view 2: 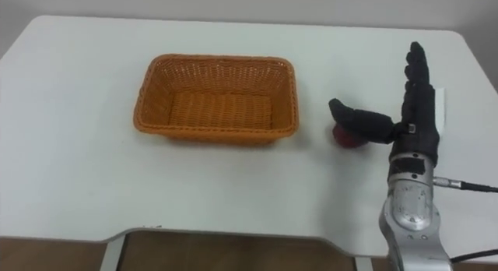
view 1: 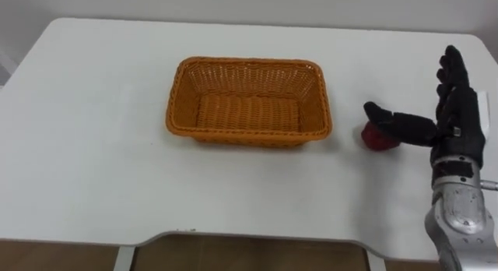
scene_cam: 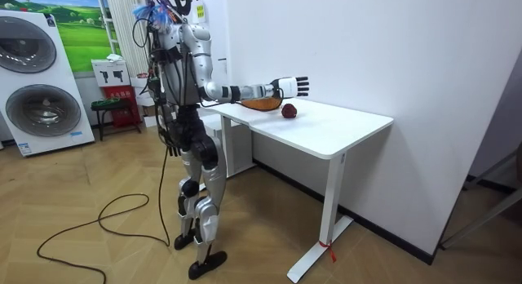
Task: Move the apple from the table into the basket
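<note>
Okay, my right hand (view 1: 457, 111) is released: fingers straight, pointing away from me, thumb stretched sideways across the apple (view 1: 376, 140). Can't tell if the thumb touches it. Apple is small, round, dark red, partly hidden by the thumb. It sits on the table (view 1: 93, 107), right of the basket (view 1: 249, 62), not touching it.
</note>
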Tool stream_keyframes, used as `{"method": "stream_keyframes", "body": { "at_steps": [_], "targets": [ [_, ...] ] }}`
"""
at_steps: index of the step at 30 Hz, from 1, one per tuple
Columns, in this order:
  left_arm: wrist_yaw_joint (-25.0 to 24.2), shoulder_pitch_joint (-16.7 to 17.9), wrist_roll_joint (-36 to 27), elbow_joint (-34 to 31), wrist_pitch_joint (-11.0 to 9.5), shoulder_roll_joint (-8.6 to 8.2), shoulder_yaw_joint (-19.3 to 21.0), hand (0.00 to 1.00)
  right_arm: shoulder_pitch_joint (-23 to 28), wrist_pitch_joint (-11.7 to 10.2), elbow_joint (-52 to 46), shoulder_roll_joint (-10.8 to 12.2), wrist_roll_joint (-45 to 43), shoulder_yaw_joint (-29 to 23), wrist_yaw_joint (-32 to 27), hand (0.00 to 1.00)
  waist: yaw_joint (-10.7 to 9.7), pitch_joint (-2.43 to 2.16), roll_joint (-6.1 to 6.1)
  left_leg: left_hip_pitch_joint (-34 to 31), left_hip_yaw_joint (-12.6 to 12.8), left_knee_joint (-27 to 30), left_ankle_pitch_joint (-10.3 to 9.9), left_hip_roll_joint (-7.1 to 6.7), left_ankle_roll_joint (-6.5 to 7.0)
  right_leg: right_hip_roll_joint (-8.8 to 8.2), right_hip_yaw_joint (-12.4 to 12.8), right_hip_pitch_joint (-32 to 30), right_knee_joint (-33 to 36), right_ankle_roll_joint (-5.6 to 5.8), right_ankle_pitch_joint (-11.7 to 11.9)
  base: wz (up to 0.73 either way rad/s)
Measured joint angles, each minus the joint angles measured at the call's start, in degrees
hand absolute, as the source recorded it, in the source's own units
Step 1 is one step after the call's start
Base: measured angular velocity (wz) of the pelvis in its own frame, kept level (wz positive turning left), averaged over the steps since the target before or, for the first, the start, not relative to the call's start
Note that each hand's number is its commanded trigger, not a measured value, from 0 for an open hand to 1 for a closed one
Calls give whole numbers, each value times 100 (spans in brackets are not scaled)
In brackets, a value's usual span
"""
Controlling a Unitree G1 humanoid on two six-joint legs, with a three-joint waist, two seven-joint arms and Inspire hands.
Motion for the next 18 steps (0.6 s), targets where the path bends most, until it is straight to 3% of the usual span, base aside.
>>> {"method": "stream_keyframes", "body": {
  "at_steps": [7, 18],
  "targets": [
    [-20, -5, 0, -3, -3, 25, 9, 0, -11, 0, 326, -35, -44, -2, 217, 0, -9, -29, -36, -3, -51, 43, 0, -4, 0, -5, -52, 38, 1, 0, 4, 3],
    [-5, 6, -2, 73, 1, 109, 12, 0, -11, 42, 1078, -64, -101, -3, 406, 0, -71, -20, -16, -37, -186, 118, -1, -25, 0, -22, -247, 111, 2, 1, 5, 8]
  ]
}}
